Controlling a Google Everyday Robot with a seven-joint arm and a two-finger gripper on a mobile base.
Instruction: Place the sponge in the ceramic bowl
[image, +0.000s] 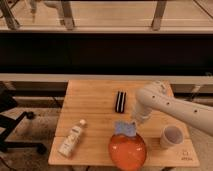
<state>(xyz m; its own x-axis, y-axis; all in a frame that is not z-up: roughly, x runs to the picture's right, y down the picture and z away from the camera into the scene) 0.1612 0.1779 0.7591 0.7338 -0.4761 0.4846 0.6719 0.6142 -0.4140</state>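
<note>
At the ceramic bowl's (128, 154) far rim, tool (134, 121) meets sponge (124, 129).

Light-blue sponge (125, 128), glossy orange-red ceramic bowl (128, 151), black bar (120, 101), pale wooden table (90, 100); whitish pincer (134, 121) at the sponge's one o'clock.

Wooden table (90, 100) before a dark wall (105, 55), metal railing posts (67, 17) above, black chair (12, 122) at left
</note>
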